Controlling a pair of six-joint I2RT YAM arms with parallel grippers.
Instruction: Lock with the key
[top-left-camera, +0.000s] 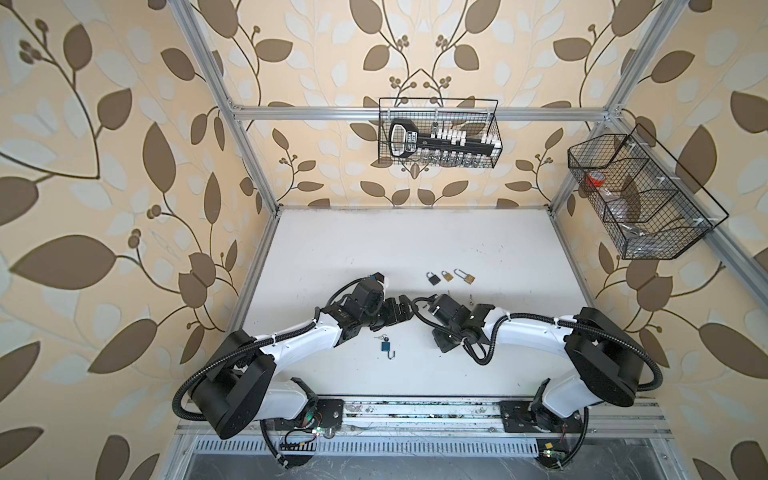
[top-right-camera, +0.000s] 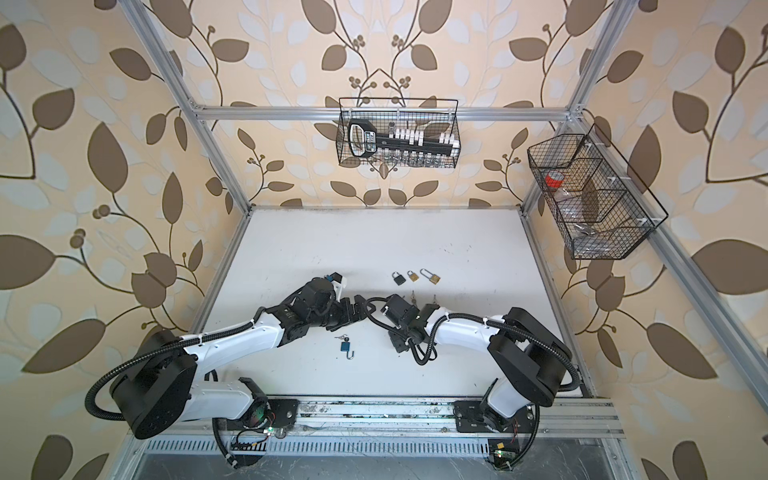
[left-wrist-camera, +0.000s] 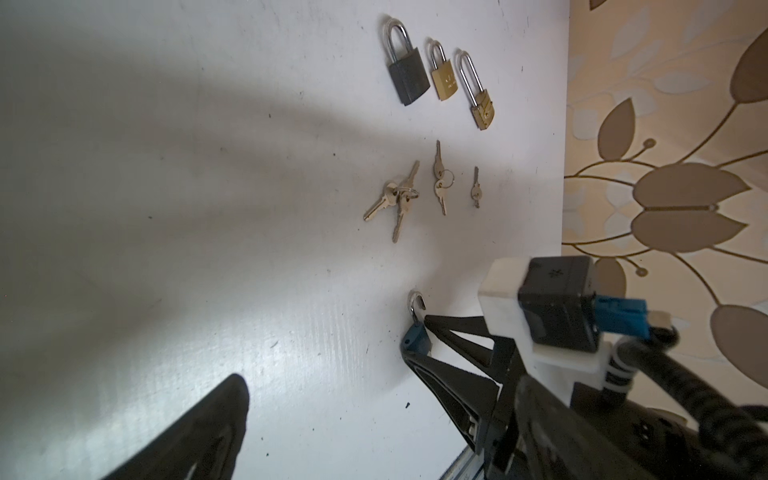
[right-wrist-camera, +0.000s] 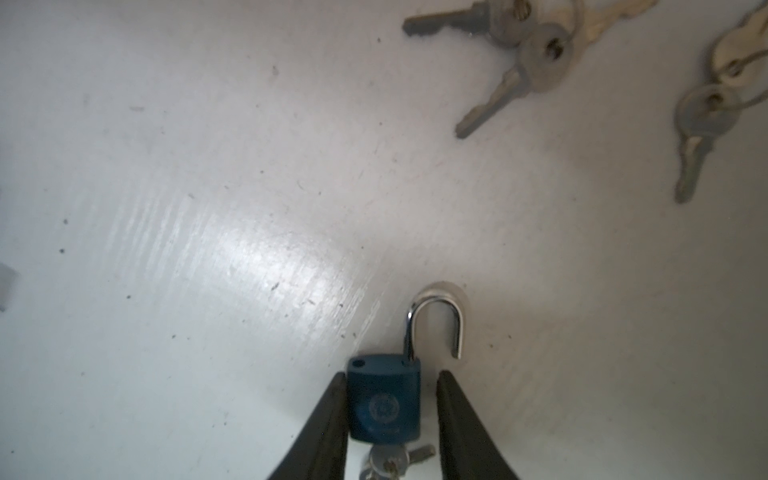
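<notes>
Task lock: the small blue padlock (right-wrist-camera: 384, 401) with a silver shackle lies flat on the white table (top-left-camera: 415, 249), near its middle and nearer than the grey and brass locks and the loose keys. The shackle is swung open, its free end out of the body.
Top views: in both, the small blue padlock (top-left-camera: 385, 345) is hidden under the right arm's black end; the blue padlock in sight to the left is another one.
Key: a silver key (right-wrist-camera: 388, 459) on a ring sits at the end of the blue body opposite the shackle.
Right arm: in the right wrist view, the right gripper (right-wrist-camera: 391, 374) has a black finger on each side of the blue body. One finger lies against the body and a strip of table shows beside the other, so the jaws are apart, not clamped.
Left arm: the left gripper (top-left-camera: 402, 314) is spread wide and holds nothing. It hangs just far-left of the blue lock.
Other locks: a dark grey padlock (left-wrist-camera: 409, 81), a small brass padlock (left-wrist-camera: 445, 83) and a long-shackled brass padlock (left-wrist-camera: 482, 110) lie in a row farther back, right of the middle, all closed.
Loose keys: a three-key bunch (left-wrist-camera: 397, 199), a ringed pair of keys (left-wrist-camera: 440, 183) and a single small key (left-wrist-camera: 476, 191) lie between that row and the blue lock.
Baskets: a black wire basket (top-left-camera: 440, 162) hangs on the far rail and a second wire basket (top-left-camera: 665, 249) on the right rail.
</notes>
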